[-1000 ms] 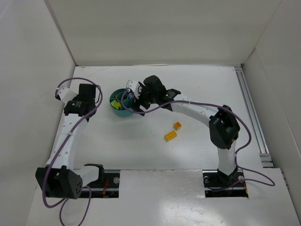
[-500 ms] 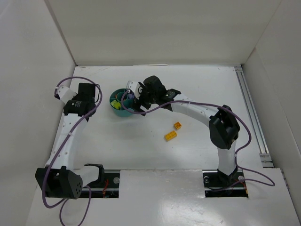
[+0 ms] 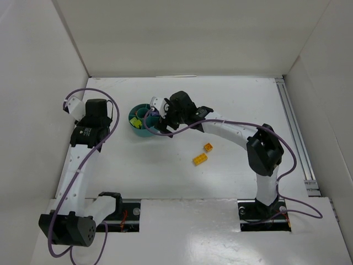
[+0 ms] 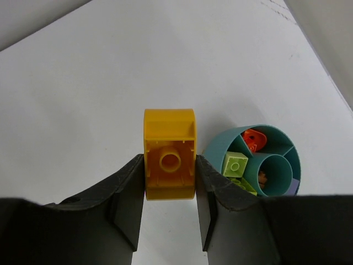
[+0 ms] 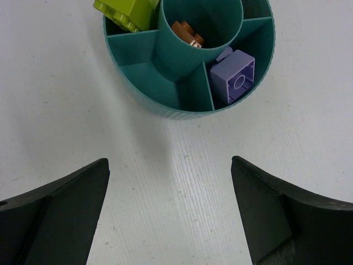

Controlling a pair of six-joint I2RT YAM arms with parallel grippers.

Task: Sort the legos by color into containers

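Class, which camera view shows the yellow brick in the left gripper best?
The left wrist view: the yellow brick fills the middle, clamped in the left gripper, hollow side showing. From the top view the arm hides it; the right wrist view misses it.

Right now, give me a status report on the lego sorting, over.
Left fingers shut on yellow brick, short of the teal dish. Right fingers open, empty, at the dish's rim, possibly in the way. Two loose bricks, yellow, on the table.

Right of the dish (image 3: pixel 139 132) two bricks (image 3: pixel 200 159) lie on the table (image 3: pixel 165 176), apparently apart.
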